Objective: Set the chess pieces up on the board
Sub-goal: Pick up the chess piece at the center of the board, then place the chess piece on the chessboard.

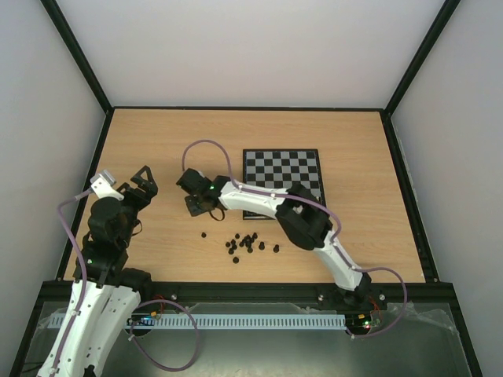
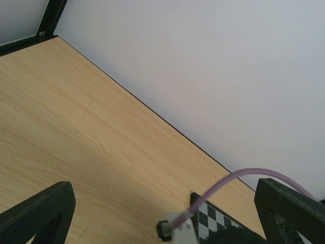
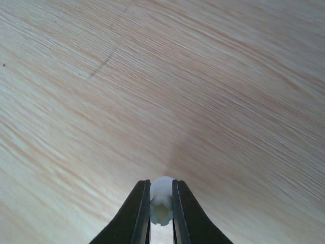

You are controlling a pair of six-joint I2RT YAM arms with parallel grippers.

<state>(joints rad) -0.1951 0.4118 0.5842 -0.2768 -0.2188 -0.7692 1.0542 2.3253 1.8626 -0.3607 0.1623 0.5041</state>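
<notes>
I've the right claw (image 3: 161,184) clenched on a white chess piece (image 3: 161,206) over the surface (image 3: 152,91), at nine o'clock of the board (image 1: 281,182), presumably to ferry it across; left claw (image 1: 140,182) released, idle.

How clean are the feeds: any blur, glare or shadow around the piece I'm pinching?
Right wrist: the white piece in the right gripper is slightly soft, with a faint shadow on the table beyond it, no glare. Top view: even light, the board legible. Left wrist: clear wood grain, no glare.
</notes>
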